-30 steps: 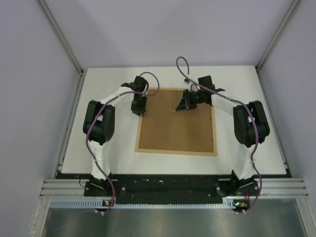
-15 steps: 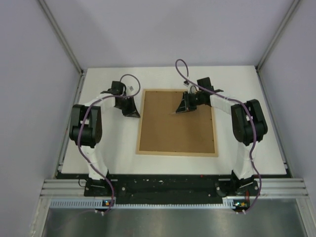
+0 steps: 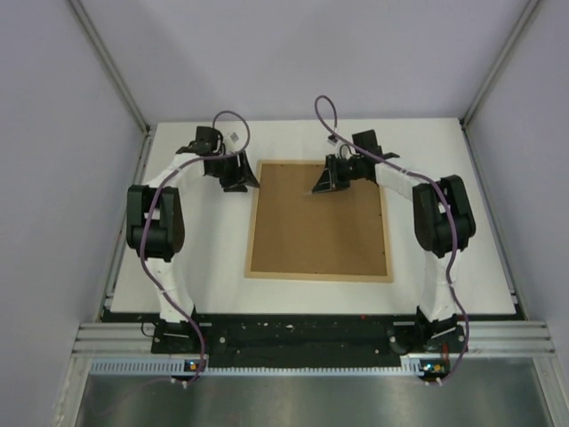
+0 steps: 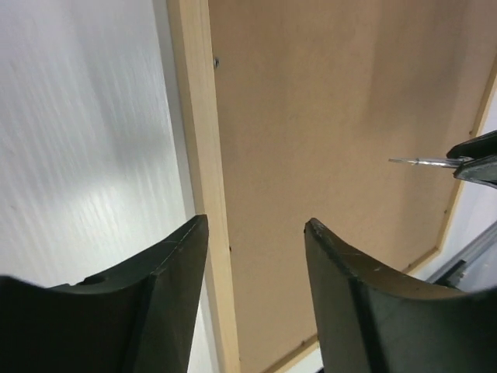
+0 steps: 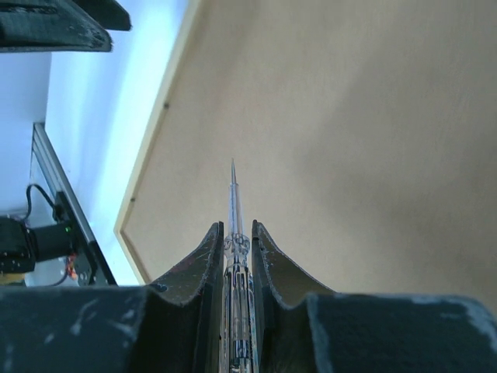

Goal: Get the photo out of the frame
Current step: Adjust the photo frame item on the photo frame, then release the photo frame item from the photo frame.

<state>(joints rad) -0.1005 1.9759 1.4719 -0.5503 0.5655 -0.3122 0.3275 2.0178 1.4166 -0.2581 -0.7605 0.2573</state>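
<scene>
On the white worktop, slightly nearer its near edge, the large rectangular light-wood picture frame lies face down with its plain brown backing board up; the photo is hidden, presumably beneath. The right claw, clamped on a thin clear-handled pointed tool, hovers over the board's far part. The left claw, jaws apart, straddles the frame's left rail near its far corner.

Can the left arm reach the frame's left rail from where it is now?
Probably yes. The left gripper has its jaws open right above the left rail of the frame, with nothing between. The thin tool in the right gripper is well off over the backing board.
</scene>
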